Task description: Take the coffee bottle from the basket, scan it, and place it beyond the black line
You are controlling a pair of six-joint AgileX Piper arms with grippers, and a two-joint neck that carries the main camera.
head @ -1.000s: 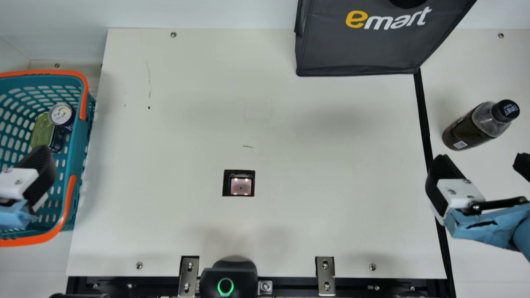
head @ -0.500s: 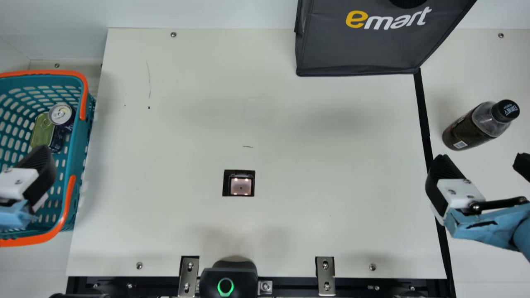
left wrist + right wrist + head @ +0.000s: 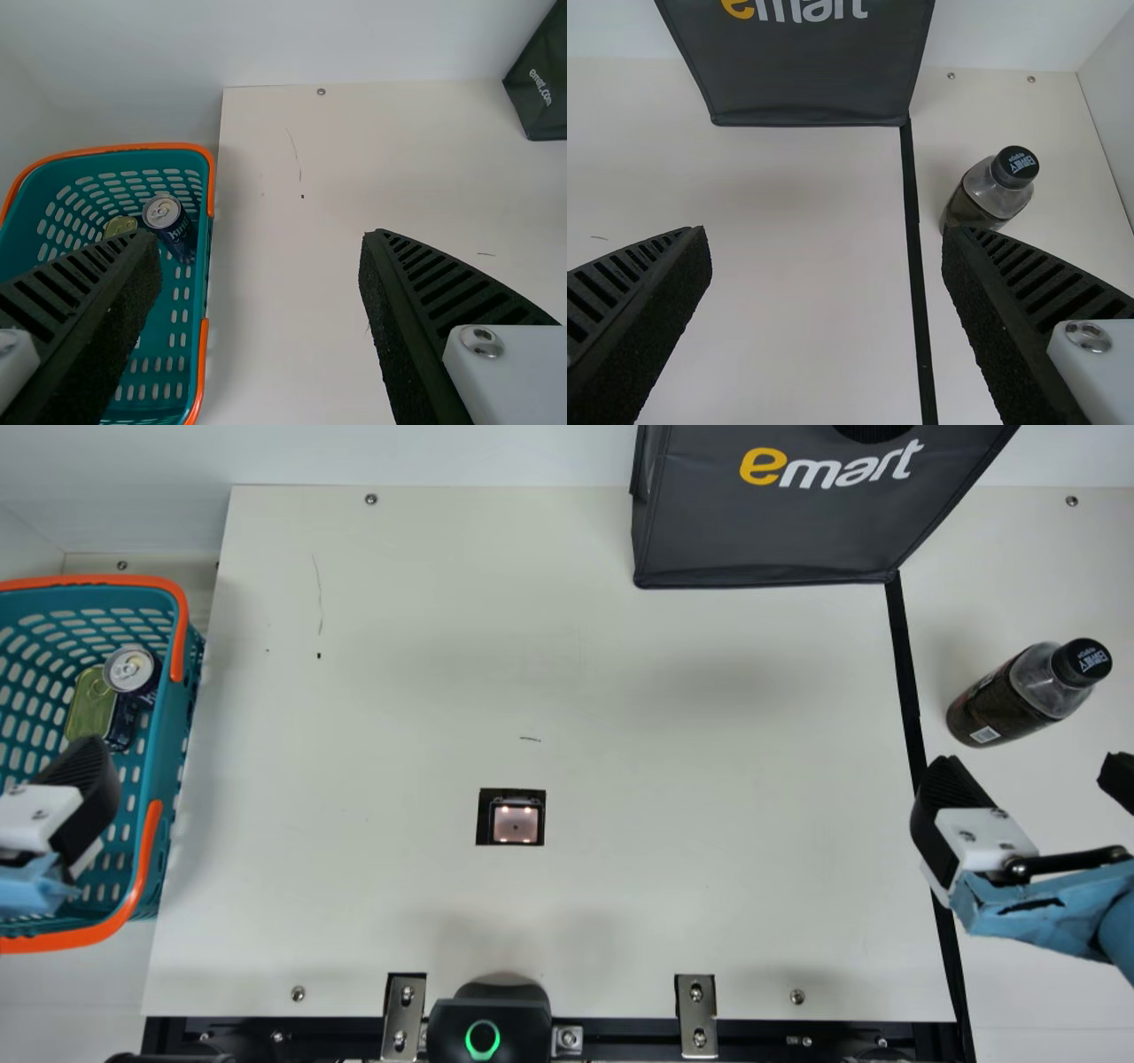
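Observation:
The coffee bottle (image 3: 1019,695) with its black cap stands on the table to the right of the black line (image 3: 907,682), touched by neither gripper. My right gripper (image 3: 1028,776) hangs open nearer the table's front edge than the bottle. In the right wrist view, the bottle (image 3: 990,190) shows past one finger of the right gripper (image 3: 826,239), with nothing held. Over the basket (image 3: 166,753) at the left is my left gripper (image 3: 84,793), one finger showing there. In the left wrist view the left gripper (image 3: 259,248) is open and empty. The scanner window (image 3: 516,823) glows mid-table.
A can (image 3: 130,669) and a flat tin (image 3: 89,704) lie in the basket. The dark bag (image 3: 771,527) stands at the back beside the line's far end. A black device (image 3: 487,1023) with a green ring sits at the front edge.

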